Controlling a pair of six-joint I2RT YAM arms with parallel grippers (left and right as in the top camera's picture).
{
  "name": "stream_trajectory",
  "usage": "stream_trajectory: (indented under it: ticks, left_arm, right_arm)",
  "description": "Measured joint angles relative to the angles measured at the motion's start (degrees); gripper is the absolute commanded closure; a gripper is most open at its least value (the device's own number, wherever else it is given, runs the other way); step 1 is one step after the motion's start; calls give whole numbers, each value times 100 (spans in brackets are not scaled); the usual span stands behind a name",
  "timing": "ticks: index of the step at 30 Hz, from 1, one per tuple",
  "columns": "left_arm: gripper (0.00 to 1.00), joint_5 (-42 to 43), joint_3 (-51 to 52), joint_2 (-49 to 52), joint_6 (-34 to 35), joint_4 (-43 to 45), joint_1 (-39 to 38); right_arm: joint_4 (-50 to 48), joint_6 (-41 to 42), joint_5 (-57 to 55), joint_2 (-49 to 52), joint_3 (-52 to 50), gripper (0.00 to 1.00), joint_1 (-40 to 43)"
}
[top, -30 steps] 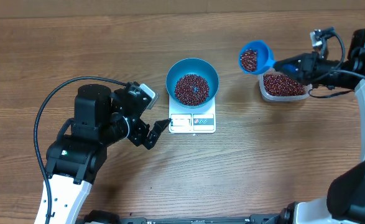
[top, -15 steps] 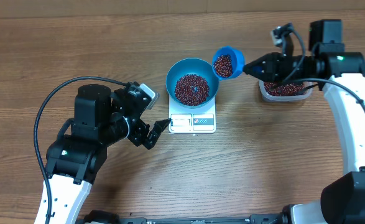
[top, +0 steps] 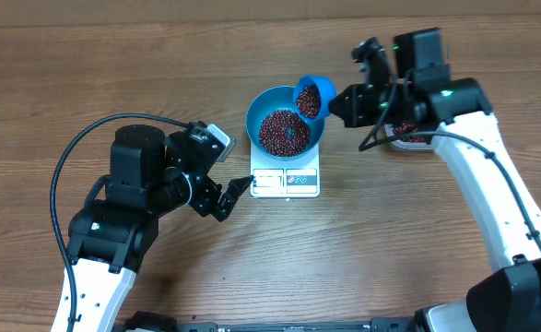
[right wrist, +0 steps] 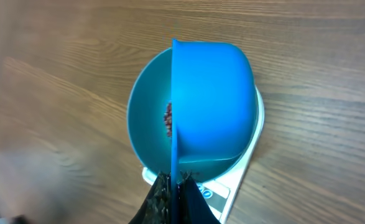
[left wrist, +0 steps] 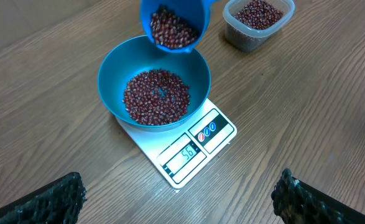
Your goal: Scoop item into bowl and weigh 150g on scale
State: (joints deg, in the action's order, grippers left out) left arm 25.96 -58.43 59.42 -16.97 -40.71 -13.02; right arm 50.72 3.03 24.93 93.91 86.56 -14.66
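Note:
The blue bowl (top: 257,112) stands on the white scale (top: 286,183) with a heap of red-brown beans (top: 283,132) in it. My right gripper (top: 337,102) is shut on the handle of a small blue scoop (top: 311,98). The scoop, full of beans, is tilted over the bowl's right rim. In the right wrist view the scoop (right wrist: 213,99) covers most of the bowl (right wrist: 146,118), and the handle runs between the jaws of the right gripper (right wrist: 175,183). My left gripper (top: 229,198) stays open at the scale's left front corner. Its wrist view shows the bowl (left wrist: 114,74), the scale (left wrist: 194,152) and the scoop (left wrist: 173,25).
A clear plastic tub (left wrist: 257,22) of beans sits to the right of the scale; in the overhead view the tub (top: 408,140) is partly hidden under my right arm. Bare wooden table lies all around.
My right arm has carried the loaded scoop leftward from above the tub to the bowl's right rim and tipped it. The left arm has not moved.

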Motion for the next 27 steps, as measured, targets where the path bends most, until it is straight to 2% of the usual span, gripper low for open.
stream_trajectory:
  ticks: [10, 27]
  left_arm:
    - [0, 0, 0, 0, 0, 0, 0]
    - [1, 0, 0, 0, 0, 0, 0]
  right_arm:
    - [-175, 2, -1700, 0, 0, 96, -929]
    - [-190, -4, -2312, 0, 0, 96, -1045]
